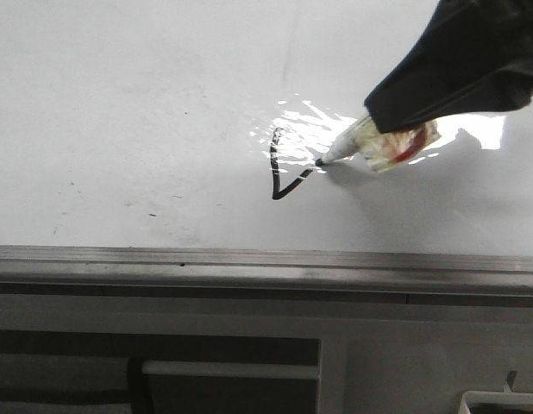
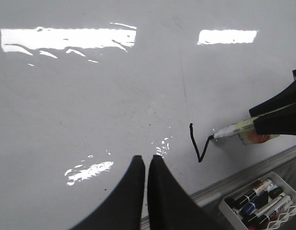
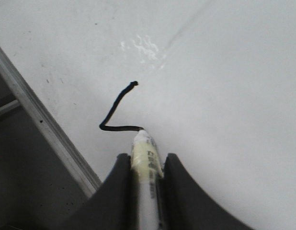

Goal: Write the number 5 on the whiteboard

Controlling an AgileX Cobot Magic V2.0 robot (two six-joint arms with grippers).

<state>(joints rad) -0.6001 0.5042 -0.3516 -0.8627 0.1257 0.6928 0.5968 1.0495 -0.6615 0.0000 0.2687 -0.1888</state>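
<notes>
The whiteboard (image 1: 120, 112) is a glossy white board with glare and a grey aluminium edge strip (image 1: 249, 259). On it is a thin black V-shaped line (image 1: 279, 177), part of the number 5; it also shows in the left wrist view (image 2: 198, 143) and the right wrist view (image 3: 114, 115). My right gripper (image 3: 147, 160) is shut on a white marker (image 3: 145, 158) wrapped in yellowish tape; the marker (image 1: 370, 142) has its tip on the board at the line's end. My left gripper (image 2: 145, 159) is shut and empty, over the board near its edge.
A white tray (image 2: 260, 199) with several markers sits past the board's edge strip in the left wrist view. Grey cabinet panels (image 1: 249, 354) lie in front of the board. Small dark specks (image 1: 150, 211) dot the board.
</notes>
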